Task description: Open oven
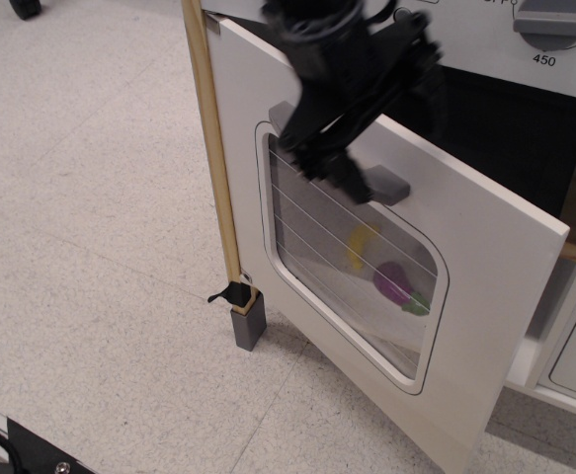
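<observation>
a wooden post [213, 148] on a grey foot [248, 324] stands on the speckled floor [80, 247] left of the oven [525, 118]. its door [485, 296] hangs partly open, with yellow and purple toys [391, 281] behind the window. the black claw [352, 163] sits blurred over the grey handle [386, 183]; i cannot tell its opening

Pale speckled floor [90, 247] fills the frame's left; a wooden post [213, 158] on a grey foot [249, 323] stands at centre-left.
</observation>
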Robot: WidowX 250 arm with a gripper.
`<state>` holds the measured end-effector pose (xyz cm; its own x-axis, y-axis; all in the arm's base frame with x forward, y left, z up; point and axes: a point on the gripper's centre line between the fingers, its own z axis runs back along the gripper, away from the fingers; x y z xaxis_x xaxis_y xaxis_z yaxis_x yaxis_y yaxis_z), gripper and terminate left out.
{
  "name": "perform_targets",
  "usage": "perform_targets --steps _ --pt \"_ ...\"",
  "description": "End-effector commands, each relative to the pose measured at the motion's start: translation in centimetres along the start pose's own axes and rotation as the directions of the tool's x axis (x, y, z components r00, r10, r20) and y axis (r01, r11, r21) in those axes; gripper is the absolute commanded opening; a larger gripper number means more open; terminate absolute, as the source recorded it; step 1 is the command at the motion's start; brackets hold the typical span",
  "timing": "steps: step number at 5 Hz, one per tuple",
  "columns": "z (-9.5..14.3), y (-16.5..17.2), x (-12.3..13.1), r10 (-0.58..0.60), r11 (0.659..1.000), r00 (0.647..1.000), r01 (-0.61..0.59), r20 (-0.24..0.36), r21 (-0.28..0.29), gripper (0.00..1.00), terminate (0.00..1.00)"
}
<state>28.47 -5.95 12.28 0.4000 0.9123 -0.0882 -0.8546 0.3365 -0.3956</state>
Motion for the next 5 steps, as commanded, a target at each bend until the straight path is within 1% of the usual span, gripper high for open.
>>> perform_targets --steps 1,2,3,4,5 --pt "-1.4 -2.5 -1.4 0.041 0.998 0.999 -0.042 0.023 0.044 1.0 0.0" --pt "-2.5 -1.8 -1.8 0.042 0.993 0.998 -0.048 0.05 0.109 1.0 0.0" --pt "-2.6 -0.2 -2.0 0.02 0.989 0.999 -0.024 0.027 0.147 1.0 0.0" --pt "-1.7 1.3 -1.6 -0.063 0.981 0.998 0.061 0.004 0.186 1.0 0.0" --pt "-0.8 3.2 -0.7 -0.093 0.971 0.996 0.091 0.001 0.221 1.0 0.0"
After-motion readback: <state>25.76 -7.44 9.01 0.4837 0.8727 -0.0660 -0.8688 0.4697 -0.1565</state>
